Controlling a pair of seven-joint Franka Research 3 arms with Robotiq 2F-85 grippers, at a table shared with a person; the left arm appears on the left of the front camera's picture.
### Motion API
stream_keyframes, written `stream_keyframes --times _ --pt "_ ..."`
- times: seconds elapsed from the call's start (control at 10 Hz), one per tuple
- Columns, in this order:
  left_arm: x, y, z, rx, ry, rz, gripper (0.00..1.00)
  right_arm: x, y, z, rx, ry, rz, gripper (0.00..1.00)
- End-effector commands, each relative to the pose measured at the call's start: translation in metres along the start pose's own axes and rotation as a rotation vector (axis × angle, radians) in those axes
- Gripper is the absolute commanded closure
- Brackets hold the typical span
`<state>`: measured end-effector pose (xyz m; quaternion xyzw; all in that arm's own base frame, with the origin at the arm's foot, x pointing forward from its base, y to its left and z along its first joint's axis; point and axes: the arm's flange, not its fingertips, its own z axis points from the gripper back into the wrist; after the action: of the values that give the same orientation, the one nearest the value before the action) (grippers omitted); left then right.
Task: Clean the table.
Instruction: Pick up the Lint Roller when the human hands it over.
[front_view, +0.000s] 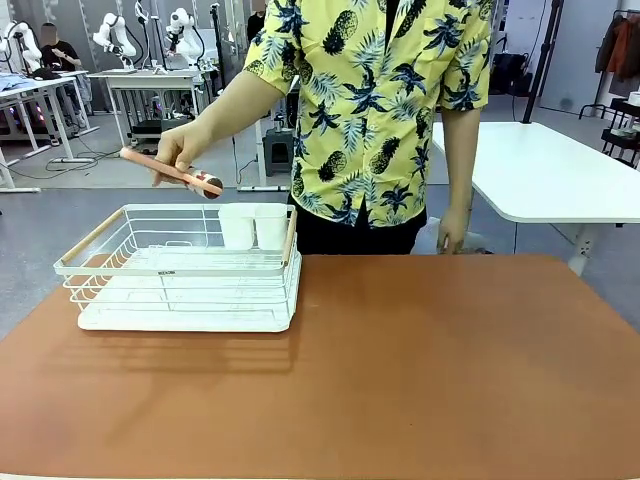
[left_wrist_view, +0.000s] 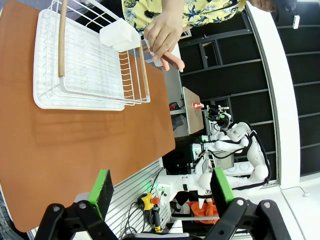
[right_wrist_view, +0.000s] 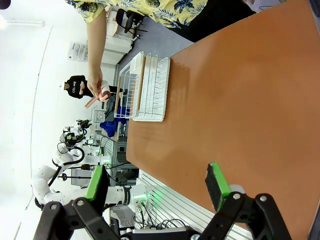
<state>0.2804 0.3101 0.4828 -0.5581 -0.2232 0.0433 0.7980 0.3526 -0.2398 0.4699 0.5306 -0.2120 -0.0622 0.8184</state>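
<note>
The table (front_view: 450, 370), a broad reddish-brown top, spreads across the lower half of the front view, from 9 o'clock round through 6 to 3. On its far left part, toward 10 o'clock, sits a white wire dish rack (front_view: 180, 270) with wooden side handles, resting on a white drip tray. Two white cups (front_view: 253, 226) stand at the rack's back right corner. A person (front_view: 370, 110) in a yellow pineapple-print shirt stands at 12 o'clock behind the table's far edge. One hand (front_view: 178, 150) is stretched out above the rack's back rail and holds a salmon-handled utensil (front_view: 172, 170) with a dark rounded head, tilted down toward the cups and apart from them. The other hand (front_view: 452, 232) hangs at the person's side, just beyond the far edge. A white table (front_view: 550, 170) stands behind at 2 o'clock. In the left wrist view the left fingers (left_wrist_view: 101, 190) are spread wide, with nothing between the green pads. In the right wrist view the right fingers (right_wrist_view: 216, 182) are likewise spread wide and empty above the bare top.
</note>
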Motion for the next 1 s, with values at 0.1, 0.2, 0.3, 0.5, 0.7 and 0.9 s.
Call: stream_keyframes --times 0.1,0.2,0.3,0.5,0.7,0.9 --pt "0.0 0.0 0.0 0.0 0.0 0.0 0.0 0.001 0.003 0.001 0.015 -0.005 0.01 0.0" --pt "0.006 -0.033 -0.015 -0.115 0.02 0.054 0.0 0.001 0.003 0.001 0.015 -0.005 0.01 0.0" --pt "0.012 -0.05 -0.035 -0.045 0.017 0.069 0.0 0.001 0.003 0.001 0.015 -0.005 0.01 0.0" --pt "0.014 -0.085 -0.08 0.05 0.014 0.176 0.0 0.001 0.003 0.001 0.015 -0.005 0.01 0.0" --pt "0.017 -0.104 -0.125 0.176 -0.063 0.262 0.0 0.001 0.003 0.001 0.015 -0.005 0.01 0.0" --pt "0.02 -0.115 -0.164 0.22 -0.093 0.294 0.0 0.001 0.003 0.001 0.015 -0.005 0.01 0.0"
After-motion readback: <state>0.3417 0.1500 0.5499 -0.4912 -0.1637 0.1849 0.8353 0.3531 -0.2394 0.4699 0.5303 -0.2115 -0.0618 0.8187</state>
